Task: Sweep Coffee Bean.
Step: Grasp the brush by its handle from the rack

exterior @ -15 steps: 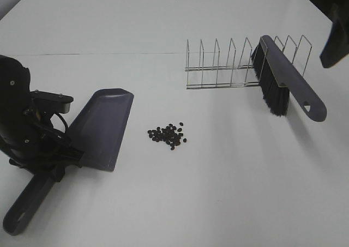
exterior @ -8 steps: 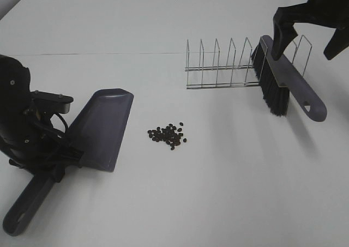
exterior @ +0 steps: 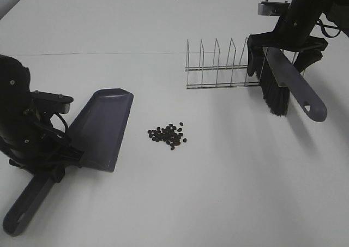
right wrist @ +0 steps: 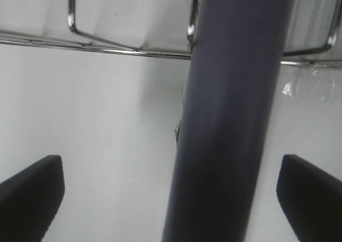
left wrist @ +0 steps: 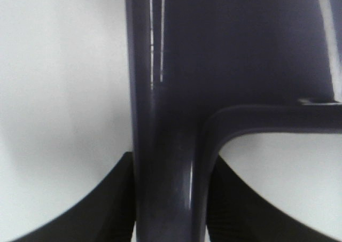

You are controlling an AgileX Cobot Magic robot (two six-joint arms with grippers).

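Note:
A small heap of dark coffee beans [exterior: 167, 134] lies mid-table. To its left rests the grey dustpan [exterior: 103, 127], blade edge toward the beans. My left gripper [exterior: 57, 168] is shut on the dustpan handle [left wrist: 165, 146], and a black finger [left wrist: 107, 210] shows on either side of it. At the back right the grey brush [exterior: 289, 80] with black bristles [exterior: 275, 97] leans in a wire rack [exterior: 223, 67]. My right gripper [exterior: 282, 55] stands open, astride the brush back [right wrist: 230, 119]. Its fingers [right wrist: 32, 194] are well apart from the brush on both sides.
The chrome rack wires [right wrist: 107, 48] run right behind the brush. The brush's handle end [exterior: 313, 109] with its hanging hole points toward the front right. White tabletop [exterior: 229, 181] surrounds the beans.
My right gripper has come down from the upper right edge of the view and now straddles the brush at the rack. The left arm, dustpan and beans have not moved.

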